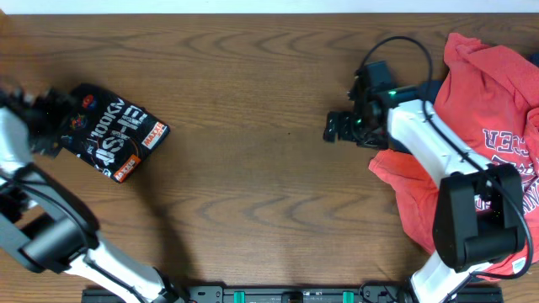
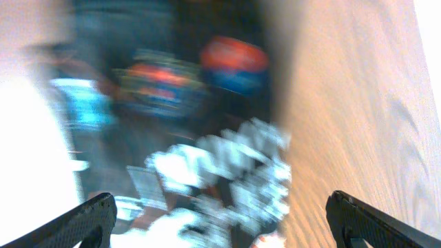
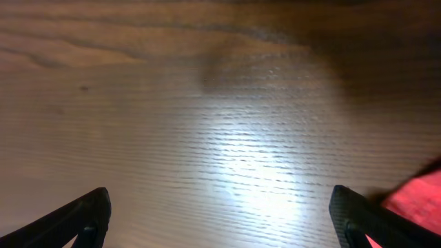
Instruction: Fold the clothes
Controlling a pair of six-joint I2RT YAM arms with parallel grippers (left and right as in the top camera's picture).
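The black jersey [image 1: 118,135], with white lettering and colourful logos, lies folded into a small packet at the left of the table. My left gripper [image 1: 52,119] is at its left edge and motion-blurred. In the left wrist view the jersey [image 2: 207,138] is a blur between the open fingers [image 2: 220,210]. The red printed T-shirt [image 1: 488,109] lies crumpled at the right, with navy cloth [image 1: 529,192] showing at its right edge. My right gripper [image 1: 337,128] is open and empty over bare wood, just left of the red shirt. The right wrist view [image 3: 220,207] shows a red corner [image 3: 420,196].
The wooden table [image 1: 253,168] runs between the jersey and the red shirt. My right arm [image 1: 421,143] lies across the red shirt's left part. A black rail [image 1: 286,295] runs along the front edge.
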